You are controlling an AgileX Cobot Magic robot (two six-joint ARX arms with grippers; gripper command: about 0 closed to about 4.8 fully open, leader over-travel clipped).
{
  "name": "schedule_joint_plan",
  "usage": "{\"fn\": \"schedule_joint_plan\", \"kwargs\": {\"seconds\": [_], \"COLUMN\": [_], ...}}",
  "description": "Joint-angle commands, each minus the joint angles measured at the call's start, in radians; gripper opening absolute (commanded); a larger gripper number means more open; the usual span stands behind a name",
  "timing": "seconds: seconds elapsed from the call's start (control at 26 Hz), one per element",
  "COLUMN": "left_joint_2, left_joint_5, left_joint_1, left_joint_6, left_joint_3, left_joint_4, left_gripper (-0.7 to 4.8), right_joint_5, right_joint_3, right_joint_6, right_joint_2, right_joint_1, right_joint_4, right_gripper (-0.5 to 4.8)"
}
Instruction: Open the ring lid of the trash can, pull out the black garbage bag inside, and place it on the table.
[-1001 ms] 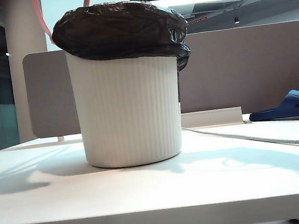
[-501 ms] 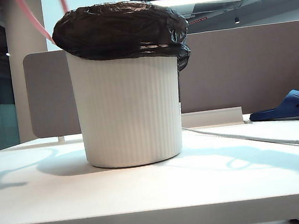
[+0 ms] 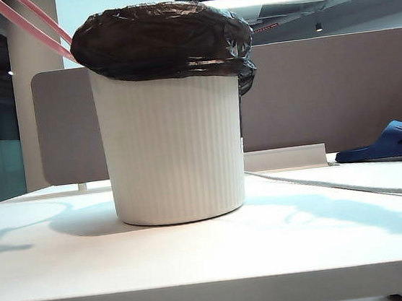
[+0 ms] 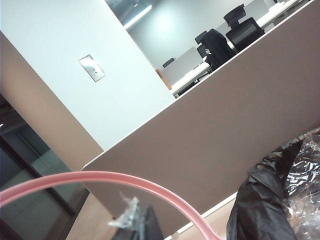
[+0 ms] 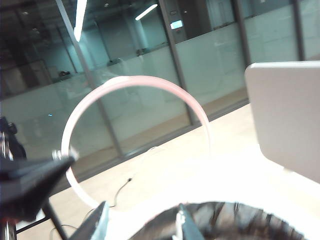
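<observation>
The cream-white ribbed trash can [image 3: 171,146] stands on the white table [image 3: 199,260]. The glossy black garbage bag [image 3: 159,39] bulges over its rim. The pale-pink ring lid [image 3: 27,25] is off the can, up at the far left of the exterior view. Neither gripper shows in that view. My left gripper [image 4: 142,225] is shut and holds the ring lid [image 4: 125,179] beside the bag [image 4: 265,205]. In the right wrist view the left gripper [image 5: 30,185] grips the ring lid [image 5: 145,80] at its edge. My right gripper [image 5: 141,225] stands open just above the bag [image 5: 235,222].
A grey-brown partition panel [image 3: 324,85] runs behind the can. A dark blue slipper [image 3: 392,141] lies at the far right of the table. A white cable [image 3: 336,184] crosses the tabletop to the right of the can.
The ring lid has swung away from above the bag toward the upper left corner of the exterior view. The can and bag have stayed put.
</observation>
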Motion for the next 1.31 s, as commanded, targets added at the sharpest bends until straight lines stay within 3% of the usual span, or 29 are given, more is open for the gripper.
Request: {"fn": "schedule_joint_plan", "kwargs": {"seconds": [0.04, 0.39, 0.73, 0.81, 0.96, 1.12, 1.31], "left_joint_2": [-0.014, -0.084, -0.278, -0.324, -0.444, -0.513, -0.538], "left_joint_5": [0.002, 0.008, 0.165, 0.212, 0.298, 0.401, 0.504], "left_joint_1": [0.000, -0.001, -0.001, -0.001, -0.001, -0.002, -0.002], "left_joint_6": [-0.026, -0.061, -0.267, -0.323, -0.591, -0.769, -0.913], "left_joint_3": [0.006, 0.007, 0.008, 0.008, 0.008, 0.008, 0.008], "left_joint_4": [-0.001, -0.015, -0.083, -0.117, -0.238, -0.373, -0.537], "left_gripper": [-0.06, -0.06, -0.06, -0.06, -0.06, -0.06, -0.06], "right_joint_5": [0.019, 0.089, 0.119, 0.146, 0.200, 0.233, 0.251], "right_joint_3": [0.105, 0.303, 0.353, 0.353, 0.353, 0.353, 0.352], "right_joint_6": [-0.044, -0.170, -0.198, -0.203, -0.282, -0.337, -0.377], "right_joint_2": [-0.008, -0.020, -0.066, -0.083, -0.137, -0.192, -0.263], "right_joint_1": [0.002, 0.002, 0.002, 0.002, 0.002, 0.002, 0.002], "right_joint_4": [-0.087, -0.360, -0.481, -0.513, -0.648, -0.780, -0.882], "right_gripper": [1.71, 1.70, 1.70, 1.70, 1.67, 1.67, 1.67]}}
